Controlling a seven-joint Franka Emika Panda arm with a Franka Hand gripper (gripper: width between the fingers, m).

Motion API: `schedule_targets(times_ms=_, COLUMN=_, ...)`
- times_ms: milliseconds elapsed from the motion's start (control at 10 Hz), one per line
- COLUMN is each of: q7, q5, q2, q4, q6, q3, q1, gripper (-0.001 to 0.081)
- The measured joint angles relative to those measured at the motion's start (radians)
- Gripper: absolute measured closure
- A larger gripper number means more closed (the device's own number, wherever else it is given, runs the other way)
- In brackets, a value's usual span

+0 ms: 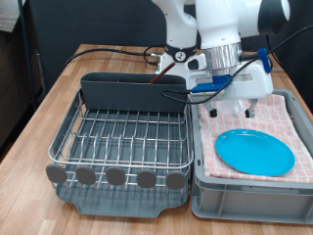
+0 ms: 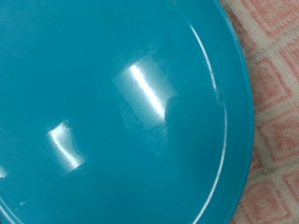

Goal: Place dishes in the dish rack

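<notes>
While the blue plate (image 1: 254, 153) lies flat on the checked cloth (image 1: 293, 122), the gripper (image 1: 231, 111) hangs just above its far edge; it is open. Gripping the thin rim squarely seems wise.

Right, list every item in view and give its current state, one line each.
Blue plate: lying flat on the checked cloth, not gripped.
Checked cloth: spread over the grey bin.
Grey bin: beside the rack, holding cloth and plate.
Dish rack: no dishes visible in it.
Cutlery holder: upright at the rack's far end.
Claw: hovering above the plate, holding nothing.
</notes>
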Motion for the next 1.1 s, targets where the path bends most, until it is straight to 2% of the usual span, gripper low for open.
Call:
schedule_targets(times_ms=500, q7=-0.142, q5=0.137, q2=0.054, q4=0.037, q6=0.001, q3=0.007, q1=-0.001, gripper=0.0004)
schedule_targets(times_ms=1100, q7=-0.15, q5=0.146, q2=0.099, q4=0.078, q6=0.001, q3=0.008, q1=0.0, gripper=0.0004)
